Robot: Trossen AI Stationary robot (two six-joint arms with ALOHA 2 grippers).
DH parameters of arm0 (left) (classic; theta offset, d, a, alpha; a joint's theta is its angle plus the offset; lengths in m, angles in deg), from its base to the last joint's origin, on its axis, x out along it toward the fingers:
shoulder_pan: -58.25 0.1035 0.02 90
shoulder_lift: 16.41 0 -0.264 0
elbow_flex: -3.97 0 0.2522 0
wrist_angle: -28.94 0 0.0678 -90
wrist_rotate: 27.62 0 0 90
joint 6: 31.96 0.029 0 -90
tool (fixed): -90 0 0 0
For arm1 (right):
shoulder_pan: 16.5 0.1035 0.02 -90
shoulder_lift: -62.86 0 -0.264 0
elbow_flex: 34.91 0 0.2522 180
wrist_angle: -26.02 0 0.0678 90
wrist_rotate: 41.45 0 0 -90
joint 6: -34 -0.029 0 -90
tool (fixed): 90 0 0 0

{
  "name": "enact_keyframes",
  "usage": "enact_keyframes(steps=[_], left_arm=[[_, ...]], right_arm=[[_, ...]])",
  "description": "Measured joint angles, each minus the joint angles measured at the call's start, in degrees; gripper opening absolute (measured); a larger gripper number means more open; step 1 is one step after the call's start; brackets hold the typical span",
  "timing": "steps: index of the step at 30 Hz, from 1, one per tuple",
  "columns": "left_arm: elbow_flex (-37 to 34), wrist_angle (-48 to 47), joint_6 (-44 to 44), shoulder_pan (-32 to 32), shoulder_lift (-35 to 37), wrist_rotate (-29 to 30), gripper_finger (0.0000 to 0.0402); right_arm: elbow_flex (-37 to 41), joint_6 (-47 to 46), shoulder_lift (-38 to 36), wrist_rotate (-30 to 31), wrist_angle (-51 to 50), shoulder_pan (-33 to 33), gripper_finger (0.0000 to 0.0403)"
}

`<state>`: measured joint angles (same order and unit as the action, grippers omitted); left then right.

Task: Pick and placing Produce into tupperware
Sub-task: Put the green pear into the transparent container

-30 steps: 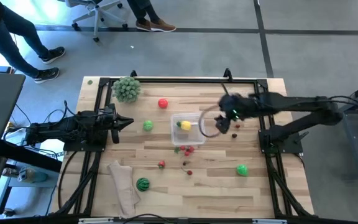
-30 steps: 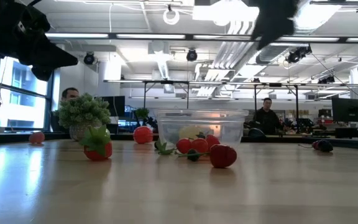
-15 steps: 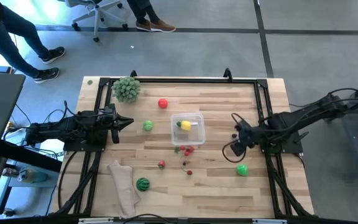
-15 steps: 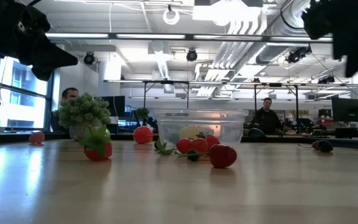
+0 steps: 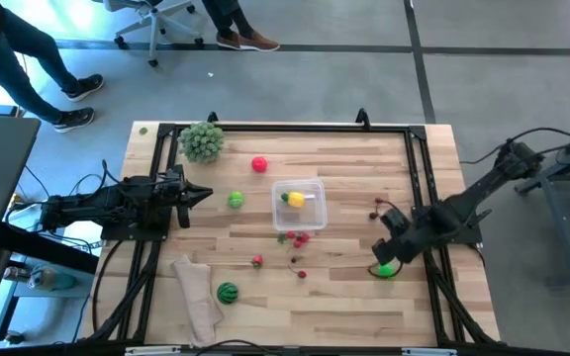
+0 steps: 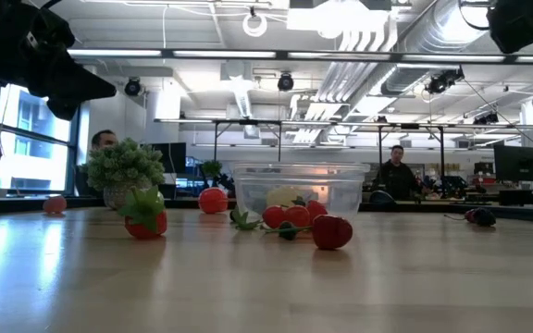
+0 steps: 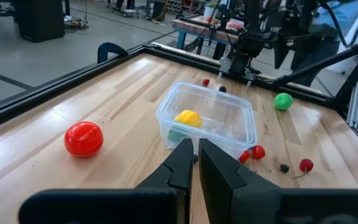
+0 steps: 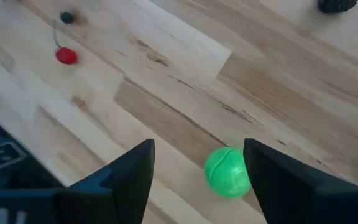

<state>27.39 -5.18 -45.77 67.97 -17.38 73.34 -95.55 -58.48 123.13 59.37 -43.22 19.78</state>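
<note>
Right gripper (image 5: 388,259) poised over a green toy ball (image 8: 227,172), fingers spread wide.

The green ball lies on the wooden table (image 5: 344,297) between the two open fingers (image 8: 127,177), nearer one of them, not gripped. A red cherry (image 8: 66,56) lies well ahead of it. The tupperware (image 5: 299,205), holding a yellow toy fruit (image 5: 294,199), stands well apart from this gripper, toward the table's middle. The left gripper (image 5: 202,193) waits near a second green ball (image 5: 236,200), its fingers (image 7: 180,163) pressed together and empty.

Clear glossy plastic tupperware (image 7: 207,118), matt wood table (image 5: 344,297)
</note>
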Motion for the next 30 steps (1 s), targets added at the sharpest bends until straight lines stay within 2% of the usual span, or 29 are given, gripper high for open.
enact_keyframes(steps=[5,10,17,21,30], left_arm=[[-0.01,0.00,0.01,0.01,0.00,0.00,0.0017],[0.01,-0.06,0.01,0.00,0.00,0.00,0.0017],[-0.01,-0.44,0.01,0.00,0.00,0.00,0.0017],[-0.01,-0.44,0.01,0.00,0.00,0.01,0.0017],[-0.01,-0.42,0.01,0.00,0.00,0.00,0.0017]], right_arm=[[0.00,-3.59,6.06,1.50,-0.01,5.53,0.0236],[0.00,-8.05,10.30,0.69,-1.58,8.36,0.0236],[0.00,-12.10,13.89,-1.26,-1.05,9.57,0.0236],[0.00,-12.11,15.93,-4.13,-0.33,9.56,0.0236],[-0.02,-9.18,20.03,-5.12,3.68,9.52,0.0236]])
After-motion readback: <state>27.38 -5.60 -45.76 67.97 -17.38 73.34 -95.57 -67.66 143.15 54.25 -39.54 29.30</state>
